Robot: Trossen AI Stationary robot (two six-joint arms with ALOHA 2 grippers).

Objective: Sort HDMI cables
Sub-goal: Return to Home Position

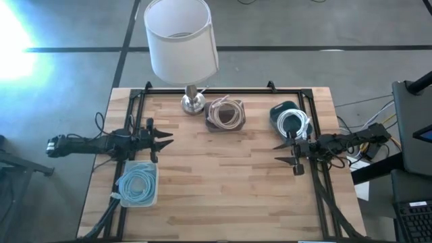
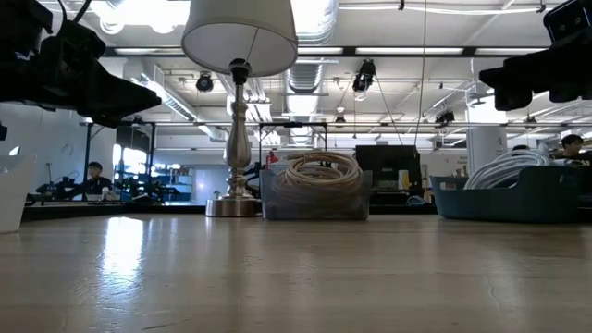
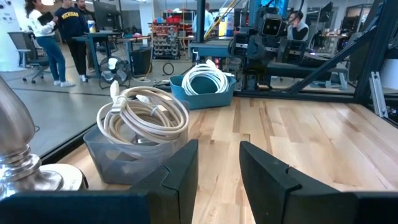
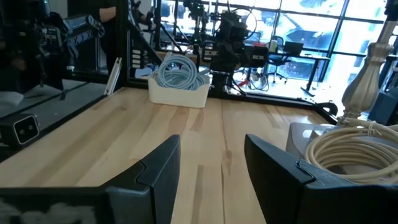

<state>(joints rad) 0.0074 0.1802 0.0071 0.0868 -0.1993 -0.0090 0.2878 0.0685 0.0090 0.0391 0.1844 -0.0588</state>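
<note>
Three bins hold coiled HDMI cables. Beige coils (image 1: 226, 113) fill a grey bin at the table's far middle, white coils (image 1: 293, 122) lie in a dark blue bin at the far right, and light blue coils (image 1: 137, 183) rest in a white bin near the left edge. My left gripper (image 1: 164, 140) hovers open above the table at the left, just beyond the white bin. My right gripper (image 1: 283, 152) hovers open at the right, on the near side of the blue bin. Both point toward the table's middle and hold nothing.
A lamp (image 1: 181, 40) with a white shade stands on a metal base (image 1: 193, 102) at the far edge, next to the grey bin (image 3: 134, 158). A black frame (image 1: 223, 91) runs along the table's far and side edges. Bare wood (image 1: 223, 175) lies between the grippers.
</note>
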